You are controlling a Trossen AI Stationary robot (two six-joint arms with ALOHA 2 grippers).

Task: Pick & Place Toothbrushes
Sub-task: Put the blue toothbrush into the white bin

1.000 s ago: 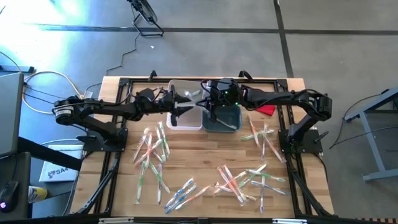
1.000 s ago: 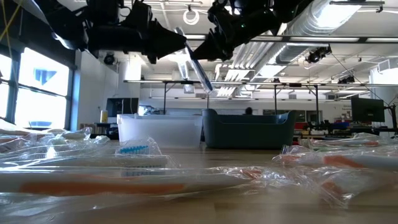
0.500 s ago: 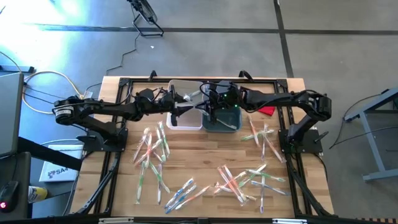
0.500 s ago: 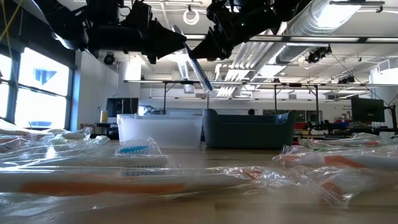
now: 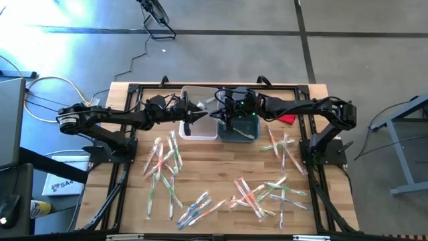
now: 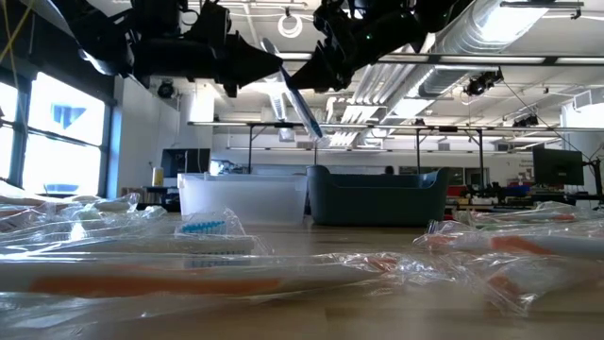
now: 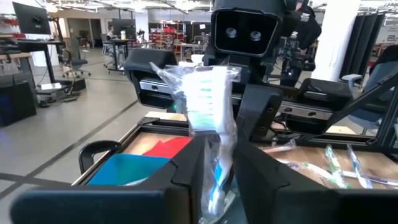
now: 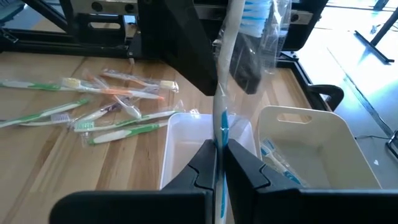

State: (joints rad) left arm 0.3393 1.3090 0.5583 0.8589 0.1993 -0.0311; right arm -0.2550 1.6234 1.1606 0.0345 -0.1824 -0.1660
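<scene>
One toothbrush (image 6: 300, 99) in a clear wrapper hangs slanted in the air above the white bin (image 5: 198, 127) and the dark blue bin (image 5: 239, 128) at the table's far side. My left gripper (image 5: 200, 115) comes at it level from the left and is closing on its wrapper. My right gripper (image 5: 224, 115) comes from the right and is shut on its handle. Many more wrapped toothbrushes (image 5: 164, 161) lie flat and scattered over the near half of the wooden table. My left gripper is closing on the clear wrapper (image 7: 217, 140) with its two fingers, coming level from the table's left. The wrapper's upper part stands up above the fingers. My right gripper pinches the toothbrush's handle (image 8: 219, 134) between its two fingers, across the handle. The brush is lifted clear, its bristled head (image 8: 255, 12) beyond the fingers.
A red piece (image 5: 286, 118) lies right of the blue bin. More toothbrushes (image 5: 261, 194) (image 5: 281, 147) lie in heaps at the near right and by the right arm's base. Black frame rails run along the table's edges.
My left gripper is closing: its fingers, spread wider apart on either side of the wrapper a second ago, are now nearer to it. Both arms and the toothbrush have kept their place above the bins.
</scene>
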